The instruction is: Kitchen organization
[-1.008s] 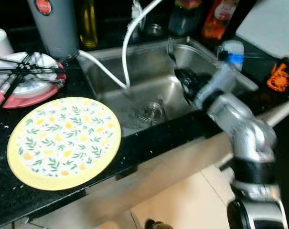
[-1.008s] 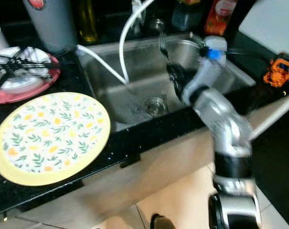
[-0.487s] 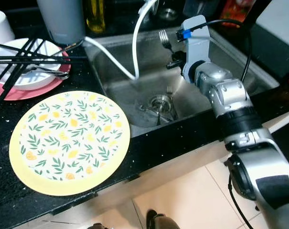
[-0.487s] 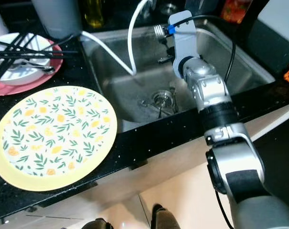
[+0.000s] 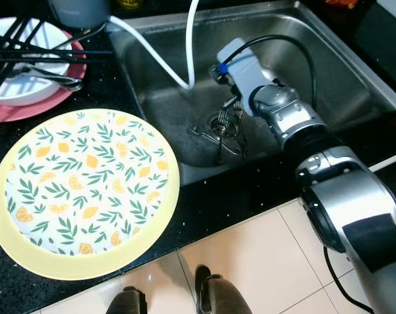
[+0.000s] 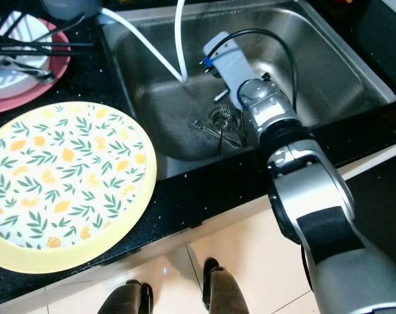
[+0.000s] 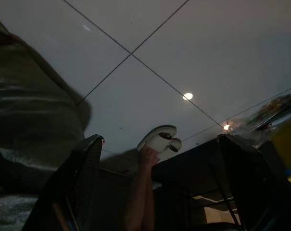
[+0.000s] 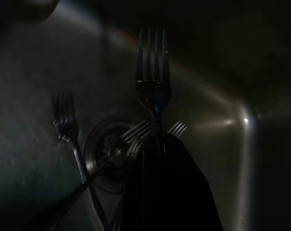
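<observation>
Forks are what I'm working on rn, so going left to right across the counter. Far left back corner: red plate (image 5: 34, 108) w/ a white bowl (image 5: 24, 78) on it, black chopsticks (image 5: 27, 55) and a spoon laid across. Just in front, the big yellow lemon-print plate (image 5: 86, 193) sits at the counter's front edge (image 5: 204, 216), not overhanging. Next comes the steel sink (image 5: 342, 72), w/ a white hose (image 5: 188, 46) dropping into its back left part.

Loose forks (image 5: 214, 134) lie crossed at the drain (image 6: 222, 118), mid-basin toward the front wall. My right gripper (image 5: 234, 121) is down inside the sink right over them; in the right wrist view its fingers are pressed together on a fork (image 8: 153, 91) by the handle, tines pointing away, w/ at least one more fork (image 8: 66, 130) lying beside the drain (image 8: 109, 149).

Handling, my read: thin stiff steel, light, prob wet so slippery; it'll pivot if pinched at the very end. Best hold is mid-handle, flat faces between the pads. Tangled ones may drag along.

Left arm hangs idle; left gripper (image 7: 155, 192) fingers spread wide over floor tiles, a person's foot in a slipper (image 7: 158, 139) beyond.
</observation>
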{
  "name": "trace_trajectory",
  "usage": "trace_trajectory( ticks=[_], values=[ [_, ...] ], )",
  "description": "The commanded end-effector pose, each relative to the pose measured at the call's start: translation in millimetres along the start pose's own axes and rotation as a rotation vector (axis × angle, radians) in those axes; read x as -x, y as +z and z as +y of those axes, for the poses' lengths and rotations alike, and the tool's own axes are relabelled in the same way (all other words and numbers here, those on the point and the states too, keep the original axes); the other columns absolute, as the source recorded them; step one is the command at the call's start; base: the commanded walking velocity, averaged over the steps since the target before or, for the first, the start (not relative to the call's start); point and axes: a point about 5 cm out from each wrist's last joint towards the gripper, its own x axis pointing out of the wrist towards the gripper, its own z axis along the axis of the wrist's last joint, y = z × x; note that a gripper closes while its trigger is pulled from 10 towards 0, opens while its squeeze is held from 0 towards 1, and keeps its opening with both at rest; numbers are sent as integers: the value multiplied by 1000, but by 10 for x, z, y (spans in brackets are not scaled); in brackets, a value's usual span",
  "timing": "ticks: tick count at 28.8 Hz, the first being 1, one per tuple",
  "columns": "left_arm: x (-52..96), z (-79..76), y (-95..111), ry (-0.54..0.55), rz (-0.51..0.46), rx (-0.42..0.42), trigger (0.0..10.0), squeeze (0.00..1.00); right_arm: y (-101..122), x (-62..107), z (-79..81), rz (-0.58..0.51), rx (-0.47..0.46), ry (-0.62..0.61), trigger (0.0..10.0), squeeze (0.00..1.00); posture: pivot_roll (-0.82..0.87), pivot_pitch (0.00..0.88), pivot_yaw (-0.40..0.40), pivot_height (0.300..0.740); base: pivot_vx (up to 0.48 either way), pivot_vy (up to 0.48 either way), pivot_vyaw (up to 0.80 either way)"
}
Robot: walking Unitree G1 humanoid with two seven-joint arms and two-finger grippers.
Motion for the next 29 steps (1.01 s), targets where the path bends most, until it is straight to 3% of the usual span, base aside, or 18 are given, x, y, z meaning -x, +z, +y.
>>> trace_trajectory(
  ticks=[1,4,5,6,9,11,12,13,14,15,16,18,19,22,23,25,28,29],
  values=[
    [-5,-140,-157,-38,42,1,10000,0,-4,-8,22,12,51,31,10000,0,71,350,-120,740,0,0,0],
    [-7,-152,-143,-42,38,1,10000,0,29,-27,99,18,79,72,10000,0,75,353,-120,740,0,0,0],
    [-8,-151,-122,-42,33,2,10000,0,30,-34,123,23,78,82,10000,596,78,350,-121,740,0,0,0],
    [-8,-148,-102,-41,28,4,10000,0,41,-37,128,20,70,74,10000,1000,78,350,-121,740,0,0,0],
    [-10,-140,-58,-39,18,8,10000,0,106,-34,91,-23,8,35,10000,1000,85,343,-121,740,0,0,0],
    [-10,-126,-11,-37,9,9,10000,0,240,-9,2,-108,-126,4,10000,1000,85,328,-118,740,0,0,0],
    [-10,-126,-11,-37,9,9,10000,0,240,-9,2,-108,-126,4,10000,1000,85,328,-118,740,0,0,0],
    [-10,-118,17,-37,6,5,10000,0,346,18,-52,-165,-201,15,10000,1000,86,312,-113,740,0,0,0],
    [-10,-108,48,-36,2,3,10000,0,435,44,-96,-211,-263,41,10000,686,93,302,-110,740,0,0,0],
    [-10,-108,48,-36,2,3,10000,0,435,44,-96,-211,-263,41,10000,686,93,302,-110,740,0,0,0],
    [-9,-97,75,-35,-2,2,10000,0,513,72,-130,-253,-299,76,10000,0,93,300,-109,740,0,0,0],
    [-6,-60,146,-33,-12,4,10000,0,667,167,-235,-371,-412,199,10000,0,96,273,-102,740,0,0,0],
    [-6,-60,146,-33,-12,4,10000,0,667,167,-235,-371,-412,199,10000,0,96,273,-102,740,0,0,0],
    [2,-11,241,-39,-23,0,10000,0,750,417,-394,-628,-528,465,10000,0,87,243,-92,740,0,0,0],
    [4,3,252,-45,-19,-14,10000,0,703,541,-407,-741,-532,537,10000,0,90,229,-86,740,0,0,0],
    [4,3,252,-45,-19,-14,10000,0,703,541,-407,-741,-532,537,10000,0,90,229,-86,740,0,0,0],
    [18,97,265,-49,3,-62,10000,0,444,982,-302,-1028,-627,727,10000,0,116,183,-74,740,0,0,0],
    [18,97,265,-49,3,-62,10000,0,444,982,-302,-1028,-627,727,10000,0,116,183,-74,740,0,0,0]
  ],
)
